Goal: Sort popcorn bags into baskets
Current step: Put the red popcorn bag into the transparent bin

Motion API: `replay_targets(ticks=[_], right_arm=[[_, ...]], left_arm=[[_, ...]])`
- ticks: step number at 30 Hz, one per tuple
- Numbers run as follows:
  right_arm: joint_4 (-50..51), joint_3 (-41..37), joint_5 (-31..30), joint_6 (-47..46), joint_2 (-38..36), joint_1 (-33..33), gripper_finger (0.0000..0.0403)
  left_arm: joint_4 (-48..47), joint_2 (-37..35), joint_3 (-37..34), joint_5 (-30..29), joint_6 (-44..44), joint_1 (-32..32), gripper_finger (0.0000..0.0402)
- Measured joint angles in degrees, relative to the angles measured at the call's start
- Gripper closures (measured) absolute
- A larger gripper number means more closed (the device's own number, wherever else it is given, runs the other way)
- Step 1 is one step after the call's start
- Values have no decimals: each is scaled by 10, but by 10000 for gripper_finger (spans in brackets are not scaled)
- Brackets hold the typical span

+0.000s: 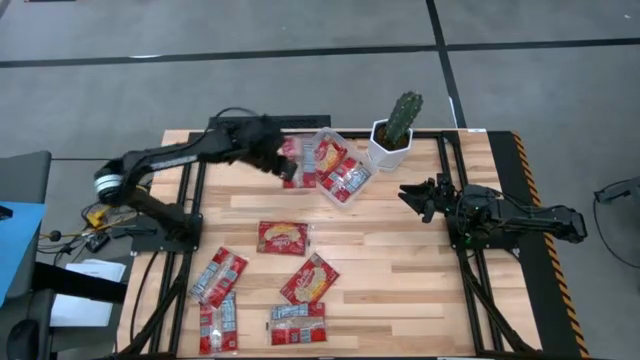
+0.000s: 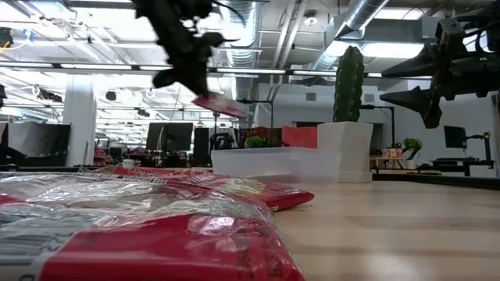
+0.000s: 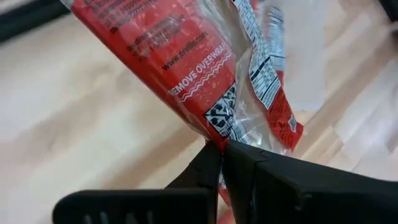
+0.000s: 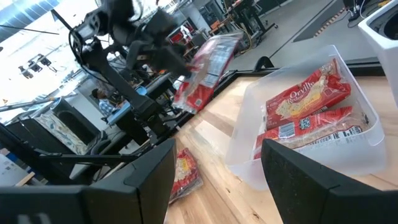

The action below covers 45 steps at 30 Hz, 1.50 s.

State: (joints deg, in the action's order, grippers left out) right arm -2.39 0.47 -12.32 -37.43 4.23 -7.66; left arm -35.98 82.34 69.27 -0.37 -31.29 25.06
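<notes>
Nearest the low camera we see red, crinkled plastic popcorn bags (image 2: 156, 234) lying flat on the pale wooden plank table (image 1: 400, 260); beyond the table is an open workshop with ceiling ducts and monitors. From above we count five loose bags on the table's near left part: one (image 1: 283, 237) at centre, and four (image 1: 309, 279) (image 1: 219, 274) (image 1: 218, 325) (image 1: 297, 324) nearer the front edge. The clear, shallow rectangular plastic basket (image 1: 340, 196) at the far edge holds two bags (image 1: 347, 177), with a white faceted pot carrying a green cactus (image 1: 397, 131) just beside it. The left gripper (image 1: 272, 152) hangs above the table beside the basket, fingers (image 3: 249, 168) pinched together on the edge of one raised bag (image 1: 291, 160), which droops tilted. The right gripper (image 1: 420, 195) waits near the pot with fingers (image 4: 311, 180) spread and empty. The held bag's print is partly cut off in the left wrist view.
</notes>
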Motion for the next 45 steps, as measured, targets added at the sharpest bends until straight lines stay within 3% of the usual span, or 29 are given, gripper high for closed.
replay_targets(ticks=[11, 18, 32, 42, 45], right_arm=[[0, 0, 0, 0, 0, 0, 143], [0, 0, -1, 0, 0, 0, 143], [-1, 0, -13, 0, 0, 0, 143], [-1, 0, -14, 0, 0, 0, 143], [-2, 0, -14, 0, 0, 0, 143]], left_arm=[[-93, 245, 291, 26, 320, 41, 401], [-104, 343, 386, 27, 450, 57, 401], [-138, 370, 373, 82, 544, 93, 401], [-134, 370, 373, 96, 530, 97, 400], [-135, 370, 373, 84, 528, 97, 382]])
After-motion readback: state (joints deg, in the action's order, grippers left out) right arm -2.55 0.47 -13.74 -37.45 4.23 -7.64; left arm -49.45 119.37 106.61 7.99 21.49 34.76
